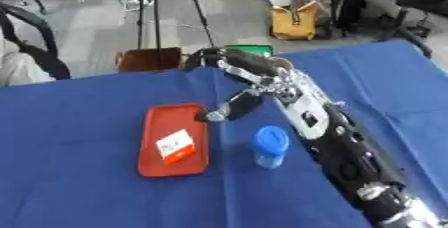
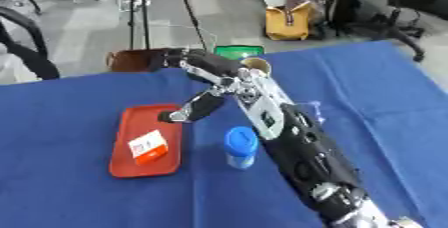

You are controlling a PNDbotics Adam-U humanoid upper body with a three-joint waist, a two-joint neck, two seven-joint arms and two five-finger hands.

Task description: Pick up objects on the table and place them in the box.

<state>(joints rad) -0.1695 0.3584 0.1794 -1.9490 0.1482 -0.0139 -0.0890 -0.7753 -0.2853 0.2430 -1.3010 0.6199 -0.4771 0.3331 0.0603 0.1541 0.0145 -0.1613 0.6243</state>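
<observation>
My right arm reaches from the lower right across the blue table to its far edge. My right hand (image 1: 243,67) is open there, fingers stretched left toward a brown box (image 1: 149,58) that stands just beyond the table edge, and the thumb (image 1: 229,109) hangs down over the upper right corner of a red tray (image 1: 150,164). A small white and orange packet (image 1: 176,145) lies on the tray. A clear jar with a blue lid (image 1: 271,146) stands upright right of the tray, close beside my forearm. The hand holds nothing.
A green object (image 2: 238,51) and a tan round thing (image 2: 256,63) sit at the far table edge behind my hand, partly hidden. Beyond the table are tripod legs, a yellow bag (image 1: 294,21) and chairs on the floor. The blue cloth (image 1: 70,122) spreads out to the left.
</observation>
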